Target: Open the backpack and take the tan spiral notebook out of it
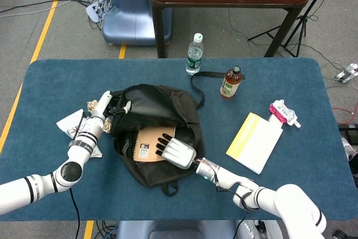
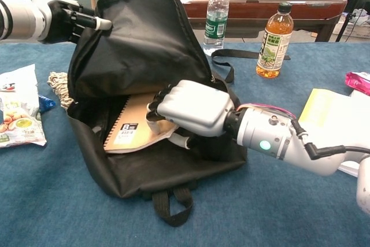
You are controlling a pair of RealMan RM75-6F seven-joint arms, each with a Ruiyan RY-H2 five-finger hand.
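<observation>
The notebook (image 2: 132, 132) lies inside the open backpack (image 2: 144, 56), spiral edge toward the left, its tan cover and a small black-and-white label showing in the mouth of the bag — the far part is hidden under the raised flap. The right hand (image 2: 188, 108) reaches into the opening from the right, palm down, with its dark fingers (image 2: 157, 101) curled over the notebook's near right edge and the thumb below; it appears to grip the notebook, which is tilted up at that side. The right forearm runs low across the table (image 1: 291, 82) from the lower right, wrist just outside the bag's rim. The left hand (image 2: 68, 18) holds the top flap up and back at the bag's upper left, fingers closed on the black fabric, with its arm coming in from the left edge. In the head view the backpack sits left of centre on the blue table, its strap trailing toward the far side. Beside the left hand are a coil of rope (image 2: 59, 88) and a snack packet (image 2: 18, 108). Behind the bag stand a water bottle (image 1: 194, 54) and a tea bottle (image 1: 230, 82). To the right, well apart, lie a yellow book (image 1: 254, 141) and a pink pouch (image 1: 282, 112).
</observation>
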